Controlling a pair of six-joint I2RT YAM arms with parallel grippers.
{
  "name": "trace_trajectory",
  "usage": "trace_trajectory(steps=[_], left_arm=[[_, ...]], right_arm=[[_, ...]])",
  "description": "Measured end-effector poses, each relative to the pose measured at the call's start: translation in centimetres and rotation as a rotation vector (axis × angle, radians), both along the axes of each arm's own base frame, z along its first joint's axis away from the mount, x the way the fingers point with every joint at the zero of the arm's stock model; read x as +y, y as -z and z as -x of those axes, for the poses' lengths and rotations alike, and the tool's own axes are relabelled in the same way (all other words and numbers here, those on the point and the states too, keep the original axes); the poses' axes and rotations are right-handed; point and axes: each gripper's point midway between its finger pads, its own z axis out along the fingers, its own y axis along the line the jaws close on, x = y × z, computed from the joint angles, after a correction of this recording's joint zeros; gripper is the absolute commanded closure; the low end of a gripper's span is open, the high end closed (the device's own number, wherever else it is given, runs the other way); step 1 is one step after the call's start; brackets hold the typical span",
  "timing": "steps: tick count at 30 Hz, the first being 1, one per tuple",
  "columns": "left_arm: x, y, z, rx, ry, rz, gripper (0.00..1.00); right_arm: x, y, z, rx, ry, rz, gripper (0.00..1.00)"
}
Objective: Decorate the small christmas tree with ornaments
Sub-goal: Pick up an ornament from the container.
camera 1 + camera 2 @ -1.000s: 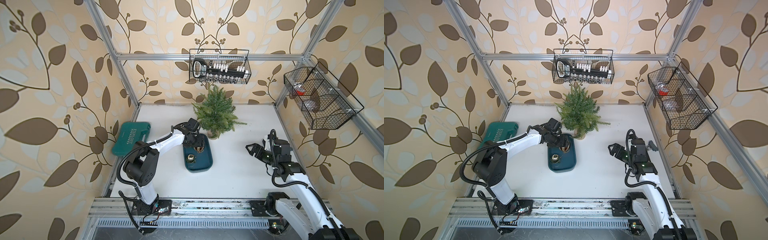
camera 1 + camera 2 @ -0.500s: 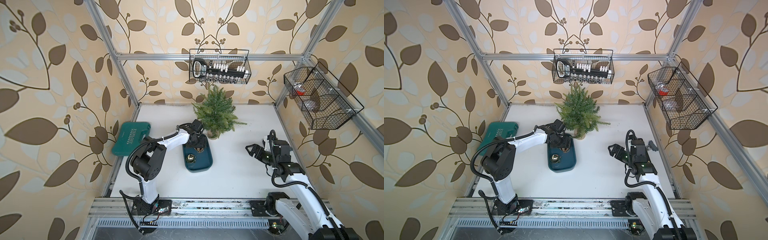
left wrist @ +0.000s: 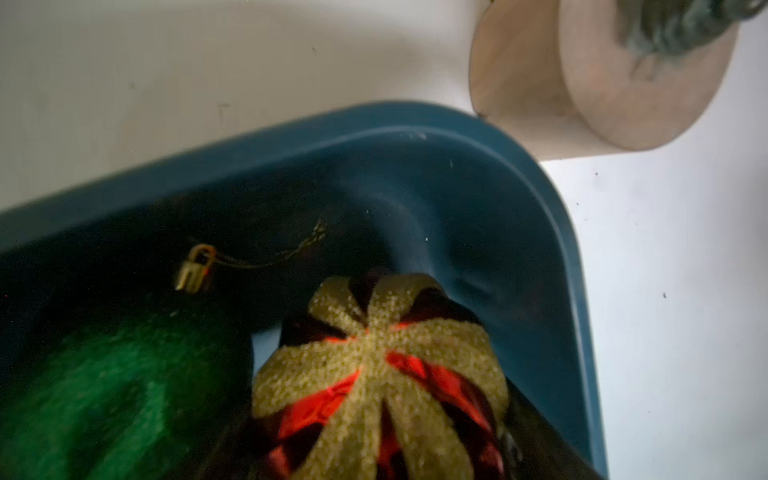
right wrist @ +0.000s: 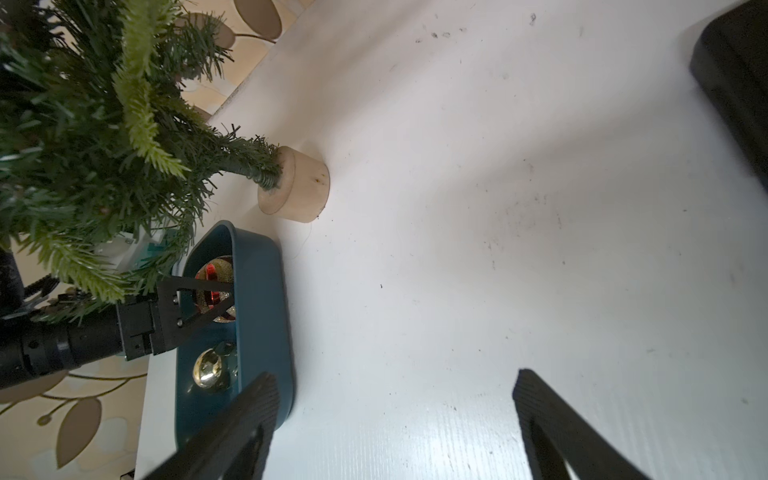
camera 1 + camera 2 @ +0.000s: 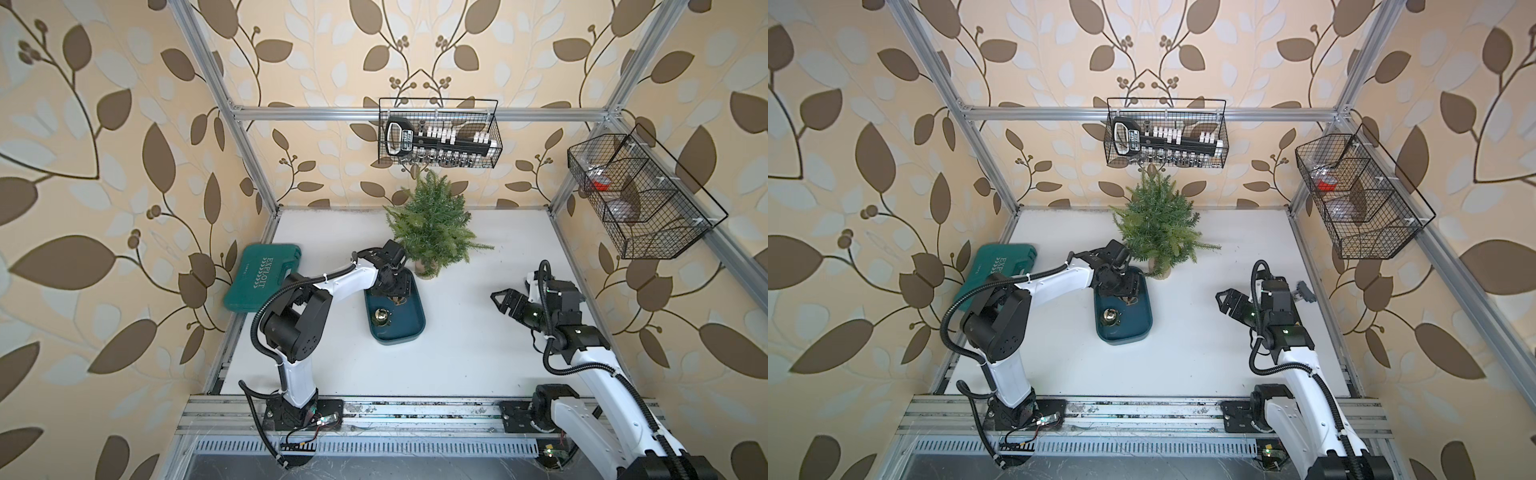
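The small christmas tree (image 5: 432, 224) (image 5: 1158, 224) stands at the back of the table on a pale round base (image 4: 299, 187). In front of it lies a dark blue tray (image 5: 399, 340) (image 4: 262, 311) holding the ornaments. My left gripper (image 5: 395, 291) (image 3: 382, 415) reaches down into the tray's far end and is shut on the red ornament with gold stripes (image 3: 382, 365) (image 4: 214, 291). The glittery green ornament (image 3: 116, 374) lies right beside it. The small gold ornament (image 5: 380, 316) (image 4: 210, 368) sits mid-tray. My right gripper (image 5: 500, 301) (image 4: 395, 380) hovers open and empty over the table's right side.
A green tool case (image 5: 262, 276) lies at the table's left edge, behind the left arm. A wire basket of tools (image 5: 438, 139) hangs on the back wall just above the tree. Another wire basket (image 5: 640, 199) hangs on the right wall.
My left gripper has shifted toward the tree end of the tray, come down over the red ornament, and its jaws have narrowed on it. The right arm has not moved.
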Motion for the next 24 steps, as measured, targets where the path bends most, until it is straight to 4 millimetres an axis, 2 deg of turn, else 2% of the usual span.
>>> trace_trajectory(steps=[3,6,8,11,15,17,19,24], left_arm=[[0.7,-3.0,1.4,-0.045,-0.014,0.043,0.33],[1.2,-7.7,2.7,-0.129,-0.017,0.123,0.33],[1.5,-11.3,3.6,-0.198,-0.014,0.187,0.33],[1.8,-15.7,5.1,-0.284,0.002,0.274,0.33],[2.1,-19.3,6.8,-0.335,0.021,0.356,0.33],[1.8,-21.0,7.5,-0.343,0.032,0.398,0.33],[1.5,-22.5,7.7,-0.353,0.045,0.429,0.33],[0.8,-27.5,8.1,-0.402,0.081,0.516,0.33]], right_arm=[[0.8,-0.4,0.4,-0.022,-0.035,-0.009,0.2],[3.1,-1.5,0.8,-0.071,-0.128,-0.017,0.24],[5.4,-2.5,1.4,-0.113,-0.216,-0.026,0.27],[9.2,-3.7,2.6,-0.163,-0.364,-0.035,0.32],[13.9,-6.2,4.3,-0.241,-0.551,-0.051,0.38],[15.9,-8.1,4.8,-0.302,-0.623,-0.062,0.46],[17.2,-9.7,4.9,-0.358,-0.671,-0.07,0.5],[19.3,-13.3,4.5,-0.471,-0.74,-0.08,0.53]])
